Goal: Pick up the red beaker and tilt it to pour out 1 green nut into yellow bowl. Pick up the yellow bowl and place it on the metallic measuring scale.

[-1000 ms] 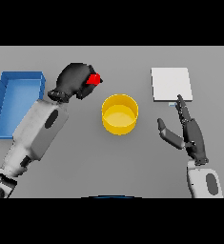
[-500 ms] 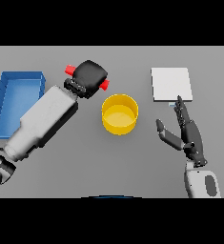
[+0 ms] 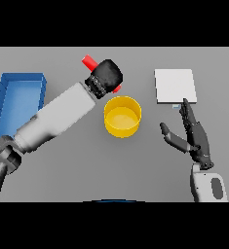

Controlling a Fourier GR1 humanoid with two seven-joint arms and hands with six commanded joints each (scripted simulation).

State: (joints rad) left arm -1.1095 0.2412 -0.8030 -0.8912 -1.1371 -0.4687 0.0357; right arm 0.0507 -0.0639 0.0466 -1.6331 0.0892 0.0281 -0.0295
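The red beaker [image 3: 90, 62] is now lying tipped over the far rim of the yellow bowl [image 3: 122, 116] at the table's middle, the left hand [image 3: 105, 77] curling round it, having swung inward; pouring is starting. The right hand [image 3: 196, 137] is waiting near the scale [image 3: 175, 85], fingers spread.

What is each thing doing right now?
red beaker: held in the left hand, tilted, just behind the bowl.
left hand: shut on the beaker.
yellow bowl: upright on the table; no nut visible inside.
measuring scale: bare.
blue tray: nothing visible inside.
right hand: open, holding nothing.
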